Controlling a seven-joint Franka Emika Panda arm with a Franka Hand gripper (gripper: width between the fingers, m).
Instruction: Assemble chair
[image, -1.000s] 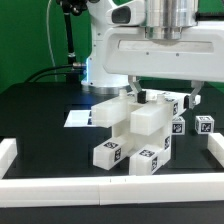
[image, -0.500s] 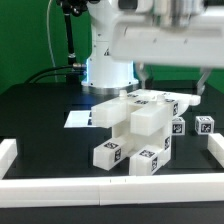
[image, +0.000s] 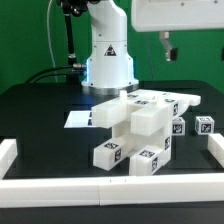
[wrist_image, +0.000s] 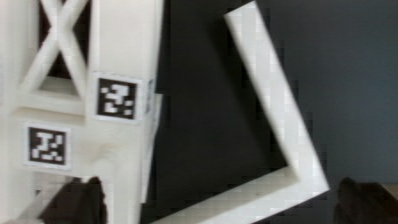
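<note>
**Open gripper high above a nearly assembled chair**

Exterior view: The chair (image: 140, 122) is seen as white tagged blocks and slabs at the middle of the black table (image: 40, 110), already joined together. A small tagged cube (image: 205, 124) is set near the chair at three o'clock. The marker board (image: 76, 118) lies at nine o'clock. A border rail (image: 100, 186) runs along six o'clock. One finger (image: 167, 47) is seen at one o'clock, well above the chair.

Wrist view: The gripper (wrist_image: 222, 203) is shown with jaws spread wide and nothing held. Below it lie a cross-braced part (wrist_image: 50, 100) bearing two tags and a thin white angled strip (wrist_image: 281, 110); what the strip is cannot be told.

The chair could be toppled if a wide finger is lowered onto a neighbouring block. A part gripped off-centre could be tilted.
</note>
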